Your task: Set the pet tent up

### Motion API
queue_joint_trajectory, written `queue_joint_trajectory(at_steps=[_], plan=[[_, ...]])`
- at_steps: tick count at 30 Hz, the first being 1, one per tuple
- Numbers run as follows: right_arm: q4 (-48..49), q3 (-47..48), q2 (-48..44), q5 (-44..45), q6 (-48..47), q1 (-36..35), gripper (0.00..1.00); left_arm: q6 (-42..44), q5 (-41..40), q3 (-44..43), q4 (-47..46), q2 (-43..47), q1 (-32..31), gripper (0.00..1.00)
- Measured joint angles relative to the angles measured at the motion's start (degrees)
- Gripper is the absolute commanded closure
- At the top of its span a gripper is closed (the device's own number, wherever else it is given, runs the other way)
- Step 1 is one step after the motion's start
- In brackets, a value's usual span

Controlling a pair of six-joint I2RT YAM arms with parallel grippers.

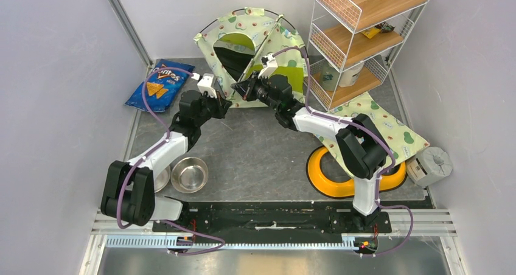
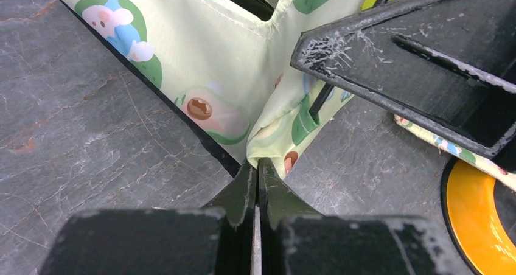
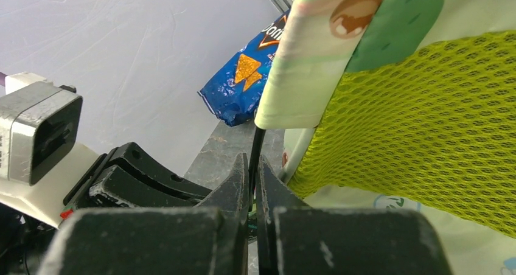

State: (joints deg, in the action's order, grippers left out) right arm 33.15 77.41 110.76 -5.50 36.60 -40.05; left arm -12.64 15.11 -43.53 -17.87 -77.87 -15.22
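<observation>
The pet tent [image 1: 252,41] stands at the back of the table, pale green with avocado print, black poles arched over it and a dark doorway. My left gripper [image 1: 226,106] is shut on a fabric corner of the tent [image 2: 268,144] at its front bottom edge. My right gripper [image 1: 242,90] is shut on a thin black pole [image 3: 256,146] that comes out of the fabric sleeve beside the lime-green mesh [image 3: 414,117]. The two grippers are close together at the tent's front corner.
A blue chip bag [image 1: 157,86] lies back left. Two steel bowls [image 1: 189,174] sit front left. A yellow ring dish [image 1: 341,176] and the flat matching mat [image 1: 383,129] lie right. A wire shelf [image 1: 359,38] stands back right, a grey roll [image 1: 433,164] far right.
</observation>
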Motion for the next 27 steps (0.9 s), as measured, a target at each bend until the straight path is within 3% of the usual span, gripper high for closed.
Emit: queue_joint_trajectory(at_steps=[10,19,27], plan=[[-1.14,-0.13,0.02,4.33,-2.78,-1.44,1.0,1.36,0.22,2.43,1.09,4.5,-0.31,0.98],[-1.01,-0.31,0.02,-0.44,-3.43,-2.73,1.0,1.86,0.52,3.87,2.95,5.75,-0.48,0.97],[-1.36,-0.98,0.02,-0.57,-3.52,-3.13,1.0,2.12,0.57,4.59,5.86,7.34,-0.68,0.72]])
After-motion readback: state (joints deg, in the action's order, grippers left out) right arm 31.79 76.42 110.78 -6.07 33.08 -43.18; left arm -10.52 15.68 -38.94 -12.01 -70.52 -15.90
